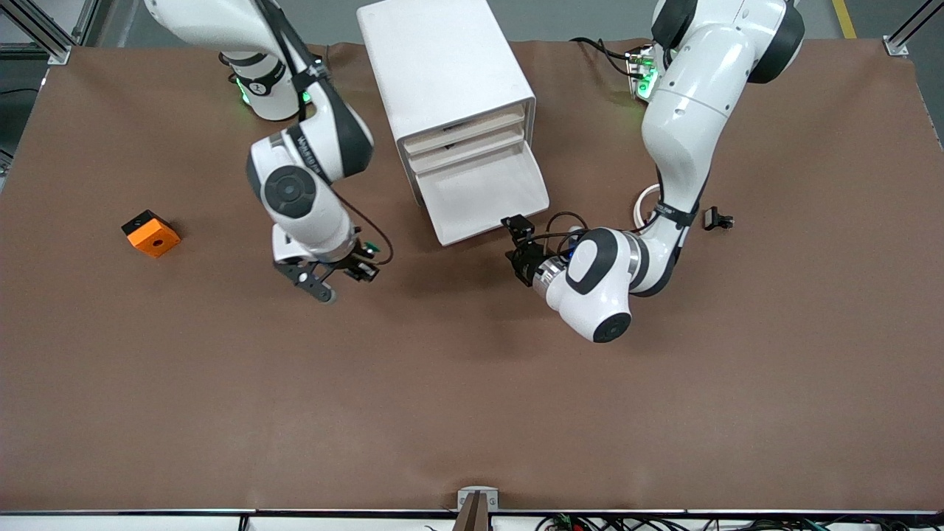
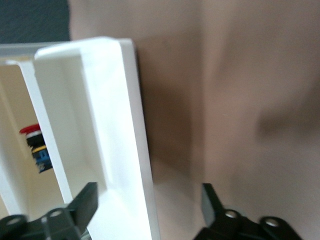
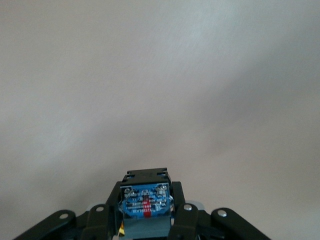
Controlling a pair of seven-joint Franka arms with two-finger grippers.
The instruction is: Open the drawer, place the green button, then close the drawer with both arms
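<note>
Left end effector (image 1: 514, 237) sits low at the front corner of the pulled-out drawer (image 1: 483, 193), fingers (image 2: 82, 205) apart, straddling the drawer's front wall, not gripping. Right end effector (image 1: 341, 279) hangs over bare counter (image 1: 442, 383) toward the right arm's end, away from the cabinet (image 1: 442, 66), clamped on the button (image 3: 145, 200). Orange block (image 1: 150, 233) lies further toward that end. Another red-capped button (image 2: 36, 147) shows inside the cabinet.

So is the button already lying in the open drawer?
No: in the right wrist view the button sits clamped in the right gripper, and in the front view the pulled-out drawer holds nothing.
</note>
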